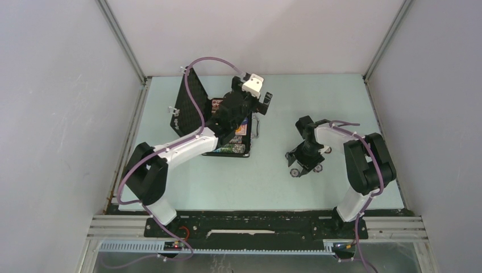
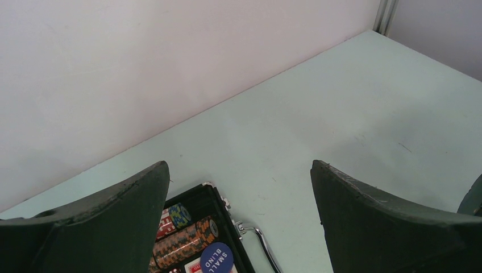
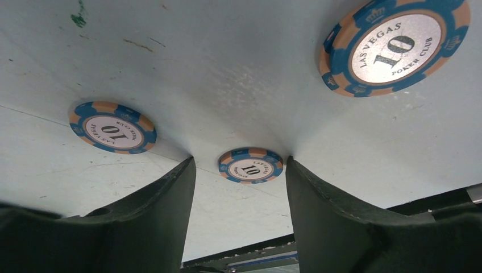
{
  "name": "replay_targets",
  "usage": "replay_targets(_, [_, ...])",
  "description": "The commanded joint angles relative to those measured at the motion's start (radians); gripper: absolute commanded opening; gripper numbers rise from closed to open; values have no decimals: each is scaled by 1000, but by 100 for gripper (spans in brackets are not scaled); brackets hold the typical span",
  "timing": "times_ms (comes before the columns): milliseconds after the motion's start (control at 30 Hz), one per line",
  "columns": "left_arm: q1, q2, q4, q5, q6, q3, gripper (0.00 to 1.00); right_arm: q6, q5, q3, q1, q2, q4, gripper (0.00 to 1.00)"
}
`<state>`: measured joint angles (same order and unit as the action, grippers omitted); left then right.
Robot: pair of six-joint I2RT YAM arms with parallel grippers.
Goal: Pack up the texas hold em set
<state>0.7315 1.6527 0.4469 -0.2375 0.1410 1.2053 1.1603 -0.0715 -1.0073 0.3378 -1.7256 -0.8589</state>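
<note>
The texas hold em set's black case [image 1: 230, 149] lies open at the table's back left, its lid [image 1: 190, 102] standing upright. In the left wrist view, rows of multicoloured chips [image 2: 185, 239], a blue "small blind" button [image 2: 216, 257] and the silver handle [image 2: 261, 244] show at the case's corner. My left gripper [image 2: 240, 165] hovers over the case [image 2: 224, 219], open wide and holding nothing. My right gripper [image 3: 240, 161] points down at the table, open. A blue-and-orange "10" chip [image 3: 250, 165] lies flat between its fingertips, with gaps on both sides. Two more "10" chips [image 3: 112, 127] [image 3: 395, 46] lie nearby.
Loose chips [image 1: 295, 172] lie on the pale green table [image 1: 267, 182] around my right gripper [image 1: 307, 160]. White walls close in the back and both sides. My left gripper [image 1: 262, 101] hangs near the case's right edge.
</note>
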Motion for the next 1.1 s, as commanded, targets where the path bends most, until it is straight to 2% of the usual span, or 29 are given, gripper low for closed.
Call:
replay_targets(0, [-7,-49,40,-16,21,-18,100,31,17,-24,16,-12,-5,66])
replay_targets(533, [-8,-49,39,-15,20,-19,100,52,26,-2,15,39,-9,42])
replay_targets(800, [-8,-45,40,-9,17,-17,100,19,38,-2,-38,114,-50,41])
replay_targets(1067, [-8,-44,39,-7,17,-16,100,-63,72,40,-217,218,-72,43])
